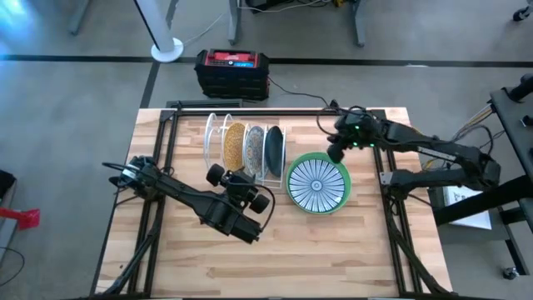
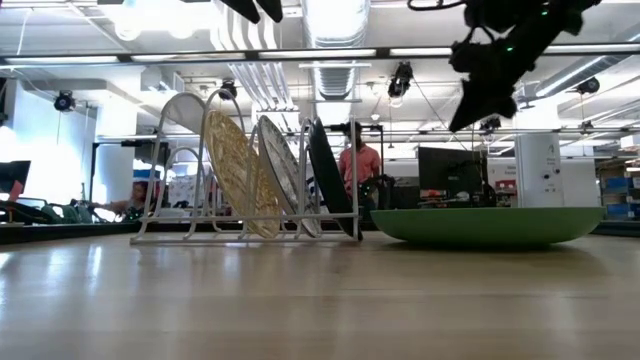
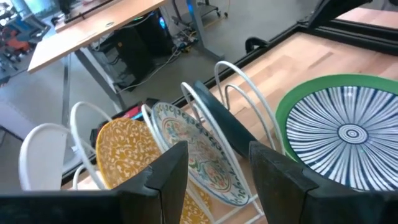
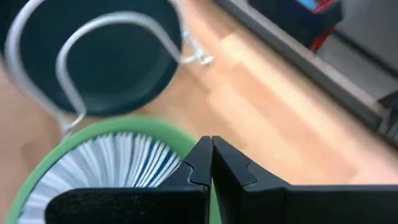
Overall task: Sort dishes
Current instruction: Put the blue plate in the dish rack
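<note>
A white wire rack point(image 1: 212, 137) stands near the table's far edge, left of the middle. A mustard speckled plate point(image 1: 236, 146), a white floral plate point(image 1: 254, 148) and a dark teal plate point(image 1: 274, 148) stand on edge in its slots. A green-rimmed plate point(image 1: 318, 185) with blue-and-white radial stripes lies flat on the table to the right of the rack. My left gripper point(image 3: 217, 174) is open and empty, raised over the near side of the rack point(image 1: 241, 182). My right gripper point(image 4: 211, 155) is shut and empty, high above the green plate's far right rim point(image 2: 470, 110).
A black and red box point(image 1: 233, 71) sits on the floor beyond the table's far edge. Black frame rails point(image 1: 250, 108) run along the far edge and both sides. Bare wood lies in front of the rack point(image 1: 275, 258). A person point(image 2: 360, 165) stands in the room behind.
</note>
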You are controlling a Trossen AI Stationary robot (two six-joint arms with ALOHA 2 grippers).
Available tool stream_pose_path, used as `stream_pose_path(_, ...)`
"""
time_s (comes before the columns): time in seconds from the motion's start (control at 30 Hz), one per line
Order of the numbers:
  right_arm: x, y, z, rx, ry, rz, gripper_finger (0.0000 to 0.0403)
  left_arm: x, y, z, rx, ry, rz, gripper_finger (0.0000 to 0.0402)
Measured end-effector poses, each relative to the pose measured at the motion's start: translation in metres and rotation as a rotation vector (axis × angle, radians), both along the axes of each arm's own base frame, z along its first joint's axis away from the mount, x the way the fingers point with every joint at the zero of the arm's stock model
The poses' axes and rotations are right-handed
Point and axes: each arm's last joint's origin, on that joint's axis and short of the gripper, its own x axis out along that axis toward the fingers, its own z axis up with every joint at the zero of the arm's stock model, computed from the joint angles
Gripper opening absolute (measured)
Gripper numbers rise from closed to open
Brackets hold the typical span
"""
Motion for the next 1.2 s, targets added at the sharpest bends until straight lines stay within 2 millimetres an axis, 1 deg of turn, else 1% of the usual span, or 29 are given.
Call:
stream_pose_path(0.1,-0.01,0.007,-0.002,0.063,-0.026,0.027,0.0,0.004,-0.002,0.0,0.005,0.005,-0.026,0.016)
stream_pose_path(0.23,-0.015,0.011,-0.011,0.115,-0.034,0.027,0.0005,0.007,-0.003,0.0,0.005,-0.002,-0.045,0.016)
stream_pose_path(0.37,-0.015,0.012,-0.027,0.177,0.006,0.016,0.003,0.01,-0.005,0.0,0.002,-0.01,-0.059,0.016)
stream_pose_path(0.57,-0.014,0.011,-0.052,0.249,0.109,-0.013,0.0081,0.01,-0.005,0.0,0.015,0.015,-0.072,0.016)
stream_pose_path(0.8,-0.012,0.01,-0.07,0.286,0.187,-0.03,0.013,0.01,-0.004,0.001,0.049,0.027,-0.077,0.016)
stream_pose_path(1.0,-0.013,0.01,-0.083,0.306,0.229,-0.037,0.0156,0.01,-0.004,0.001,0.05,0.03,-0.077,0.016)
stream_pose_path(1.2,-0.012,0.01,-0.093,0.313,0.238,-0.043,0.0171,0.01,-0.004,0.001,0.051,0.03,-0.077,0.016)
